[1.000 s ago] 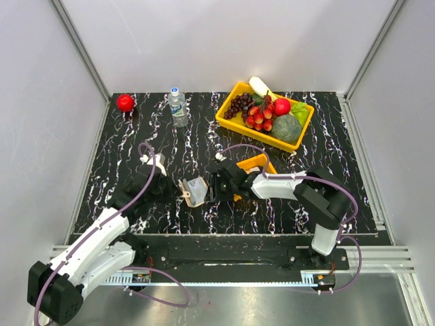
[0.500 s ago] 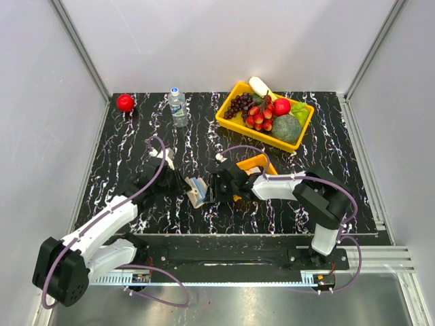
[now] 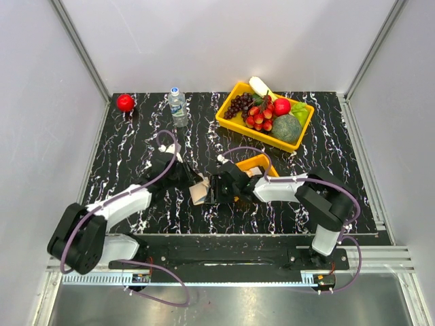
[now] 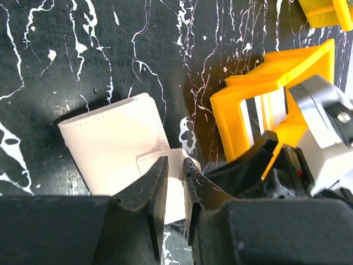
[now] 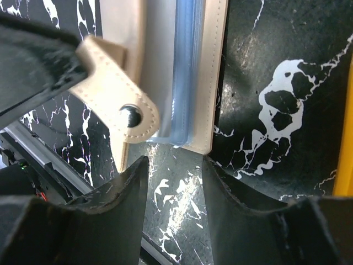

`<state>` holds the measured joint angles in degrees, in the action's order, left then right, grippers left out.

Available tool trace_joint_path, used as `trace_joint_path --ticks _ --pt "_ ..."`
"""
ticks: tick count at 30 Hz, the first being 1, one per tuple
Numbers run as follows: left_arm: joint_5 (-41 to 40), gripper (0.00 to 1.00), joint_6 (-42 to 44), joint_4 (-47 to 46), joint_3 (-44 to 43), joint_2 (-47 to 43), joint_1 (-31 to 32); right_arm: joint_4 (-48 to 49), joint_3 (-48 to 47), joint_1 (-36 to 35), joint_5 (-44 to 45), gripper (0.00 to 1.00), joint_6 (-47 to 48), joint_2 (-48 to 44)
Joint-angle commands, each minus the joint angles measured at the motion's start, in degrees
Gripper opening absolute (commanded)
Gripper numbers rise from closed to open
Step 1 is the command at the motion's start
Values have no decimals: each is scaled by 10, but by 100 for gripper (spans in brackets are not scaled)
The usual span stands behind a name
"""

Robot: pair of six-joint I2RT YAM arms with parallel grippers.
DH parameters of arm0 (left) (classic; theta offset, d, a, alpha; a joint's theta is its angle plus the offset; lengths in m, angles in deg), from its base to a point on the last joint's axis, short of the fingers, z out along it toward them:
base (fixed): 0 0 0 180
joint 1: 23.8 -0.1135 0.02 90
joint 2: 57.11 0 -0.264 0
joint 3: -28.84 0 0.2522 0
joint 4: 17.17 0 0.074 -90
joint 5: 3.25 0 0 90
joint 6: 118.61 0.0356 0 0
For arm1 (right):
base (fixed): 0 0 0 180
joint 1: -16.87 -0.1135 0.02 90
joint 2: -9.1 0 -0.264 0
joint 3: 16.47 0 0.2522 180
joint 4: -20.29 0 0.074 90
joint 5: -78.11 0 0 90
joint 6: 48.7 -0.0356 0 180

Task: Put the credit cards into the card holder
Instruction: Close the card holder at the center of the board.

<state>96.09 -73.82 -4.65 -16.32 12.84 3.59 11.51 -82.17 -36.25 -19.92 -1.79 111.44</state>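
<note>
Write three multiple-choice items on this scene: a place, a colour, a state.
1. The clear plastic water bottle stands: A on the black marbled table, left of the yellow plastic fruit tray; B inside that tray; C on the floor.
2. The small folding wallet is: A green; B beige; C red.
3. The right hand holds its jaws: A shut on a card; B shut on the bottle; C apart, empty.
Answers: A, bare table surrounds it; B, its stitched cover is beige; C, table shows between them.
</note>
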Motion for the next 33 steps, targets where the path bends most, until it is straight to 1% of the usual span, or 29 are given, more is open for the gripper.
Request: trace_joint_path --ticks 1,2,5,7,8,9,11,12,13,15,17,19,22,23,25,28,29,30,33 --pt "13 23 -22 -104 8 43 2 -35 18 -15 52 50 -7 -26" --pt "15 30 -25 -112 10 54 2 -42 21 -17 65 50 -6 -36" --pt "20 32 -23 -122 3 88 4 -45 40 -24 102 51 -11 -73" --pt "21 36 -23 -130 4 105 5 -45 48 -25 114 52 -11 -99" --pt "22 38 -23 -129 3 112 6 -67 51 -26 115 52 -9 -110" --pt "23 39 -23 -130 3 116 7 -68 54 -27 119 52 -9 -122" --pt "16 48 -19 -130 5 115 12 -62 62 -27 121 52 -8 -144" --pt "11 54 -16 -117 3 120 13 -60 65 -26 119 53 -9 -151" --pt "8 59 -11 -104 -4 124 14 -55 67 -27 117 53 -11 -159" --pt "3 59 -6 -96 -11 129 16 -36 69 -27 112 53 -20 -166" --pt "-2 64 -8 -114 2 108 22 -27 65 -27 103 53 -26 -160" --pt "2 67 -6 -105 -2 79 24 -12 65 -27 96 54 -37 -150" --pt "-16 73 12 -51 -22 22 25 12 68 -27 91 54 -54 -125" --pt "-30 78 18 -25 -26 2 27 16 66 -26 87 54 -58 -117" --pt "-59 84 30 11 -29 -40 27 28 62 -25 82 54 -67 -103" --pt "-91 88 46 72 -11 -90 26 43 52 -25 82 55 -82 -81" --pt "-117 89 47 83 -3 -102 26 46 48 -26 83 55 -86 -75" --pt "-128 89 48 92 7 -111 26 49 44 -25 66 55 -86 -70" --pt "-137 89 43 94 39 -117 26 57 40 -22 66 56 -94 -58"
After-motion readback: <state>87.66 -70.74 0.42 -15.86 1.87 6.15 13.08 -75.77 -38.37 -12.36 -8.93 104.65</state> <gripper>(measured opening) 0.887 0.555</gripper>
